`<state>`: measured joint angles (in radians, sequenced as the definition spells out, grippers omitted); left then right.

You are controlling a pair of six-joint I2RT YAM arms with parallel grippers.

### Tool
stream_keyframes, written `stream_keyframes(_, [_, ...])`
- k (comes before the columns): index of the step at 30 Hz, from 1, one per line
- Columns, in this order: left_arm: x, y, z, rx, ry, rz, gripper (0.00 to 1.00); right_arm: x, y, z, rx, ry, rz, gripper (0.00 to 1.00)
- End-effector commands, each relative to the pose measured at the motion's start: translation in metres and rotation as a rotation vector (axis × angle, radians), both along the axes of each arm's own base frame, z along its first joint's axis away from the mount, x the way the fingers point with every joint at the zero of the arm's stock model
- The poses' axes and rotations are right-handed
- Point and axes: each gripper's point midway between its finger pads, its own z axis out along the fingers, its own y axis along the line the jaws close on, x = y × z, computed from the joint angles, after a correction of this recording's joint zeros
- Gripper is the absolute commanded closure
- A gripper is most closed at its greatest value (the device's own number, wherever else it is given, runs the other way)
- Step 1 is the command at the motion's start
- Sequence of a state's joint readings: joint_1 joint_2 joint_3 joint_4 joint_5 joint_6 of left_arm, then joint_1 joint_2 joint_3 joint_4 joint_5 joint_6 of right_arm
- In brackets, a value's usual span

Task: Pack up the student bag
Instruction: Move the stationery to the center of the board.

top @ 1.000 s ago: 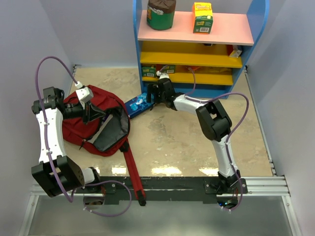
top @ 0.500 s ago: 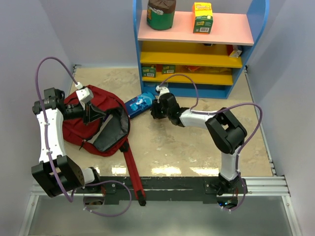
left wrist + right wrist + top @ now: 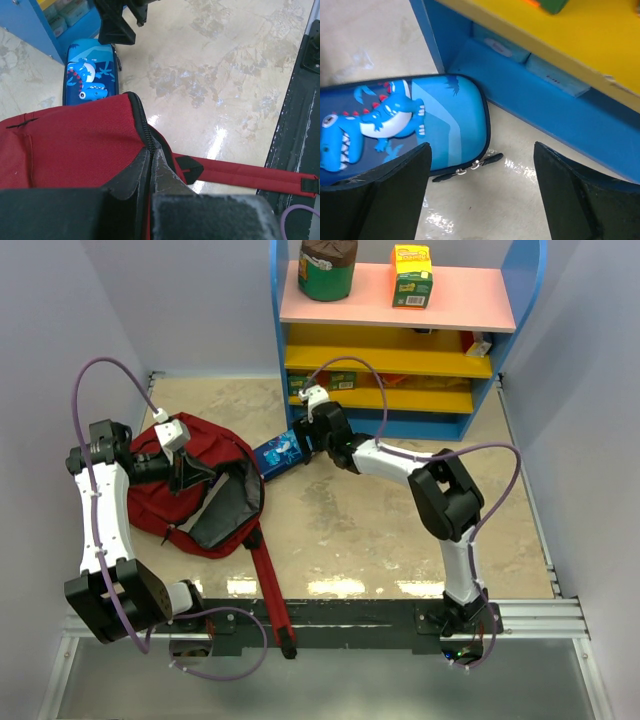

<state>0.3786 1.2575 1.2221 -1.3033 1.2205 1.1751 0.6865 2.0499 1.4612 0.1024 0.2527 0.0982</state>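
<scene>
Student bag, dark red, lies at the left of the tabletop, its mouth agape and one strap trailing toward the lower edge. Left gripper jaws are clenched on its zippered rim. Right gripper jaws stand spread wide over the end of the blue dinosaur pencil case, beside the blue shelf unit.

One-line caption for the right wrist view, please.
Open right gripper poised above the zip end of a blue dinosaur pencil case lying beside the blue shelf base.

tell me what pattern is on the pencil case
The pencil case is blue with a cartoon dinosaur, red spikes, white teeth; best in the right wrist view.
</scene>
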Motion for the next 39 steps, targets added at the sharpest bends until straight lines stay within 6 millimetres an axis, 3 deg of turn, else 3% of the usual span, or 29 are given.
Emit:
stream_keyframes(1, [-0.002,-0.009,0.015,-0.066,-0.056,-0.027,1.00,0.004,0.000,-0.011,-0.128,-0.016,0.094,0.15])
stream_keyframes(4, [-0.001,-0.009,0.014,-0.068,-0.052,-0.028,1.00,0.007,0.013,-0.018,-0.079,-0.011,0.120,0.14])
stream_keyframes(10, [-0.001,-0.007,0.009,-0.045,-0.044,-0.026,1.00,0.027,0.013,-0.023,0.035,-0.010,0.024,0.13])
stream_keyframes(15, [-0.001,-0.007,0.008,-0.048,-0.040,-0.027,1.00,0.028,0.017,-0.055,0.190,0.135,0.035,0.13])
stream_keyframes(18, [-0.001,-0.006,0.005,-0.046,-0.037,-0.027,1.00,0.025,0.022,-0.064,0.282,0.217,0.063,0.10])
stream_keyframes(22, [-0.001,-0.006,0.005,-0.040,-0.039,-0.026,1.00,0.002,0.028,-0.080,0.354,0.336,0.121,0.18])
stream_keyframes(24, [-0.001,-0.006,0.005,-0.040,-0.039,-0.028,1.00,-0.011,0.031,-0.079,0.408,0.361,0.143,0.25])
stream_keyframes(27, [-0.002,-0.007,0.003,-0.049,-0.039,-0.030,1.00,-0.038,0.028,-0.085,0.461,0.404,0.145,0.33])
stream_keyframes(28, [-0.002,-0.008,0.004,-0.056,-0.040,-0.032,1.00,-0.053,0.021,-0.097,0.456,0.436,0.138,0.34])
stream_keyframes(29, [-0.002,-0.008,0.004,-0.058,-0.041,-0.033,1.00,-0.058,0.024,-0.088,0.480,0.421,0.147,0.37])
stream_keyframes(30, [-0.003,-0.009,0.005,-0.060,-0.039,-0.033,1.00,-0.070,0.017,-0.098,0.471,0.450,0.137,0.39])
stream_keyframes(32, [-0.003,-0.009,0.005,-0.062,-0.040,-0.031,1.00,-0.080,0.019,-0.085,0.506,0.434,0.146,0.43])
stream_keyframes(33, [-0.004,-0.009,0.006,-0.060,-0.047,-0.034,1.00,-0.090,0.014,-0.092,0.504,0.449,0.144,0.44])
stream_keyframes(36, [-0.006,-0.010,0.009,-0.059,-0.055,-0.034,1.00,-0.101,0.014,-0.085,0.500,0.438,0.153,0.50])
stream_keyframes(39, [-0.007,-0.010,0.011,-0.053,-0.061,-0.030,1.00,-0.114,0.015,-0.078,0.504,0.437,0.166,0.64])
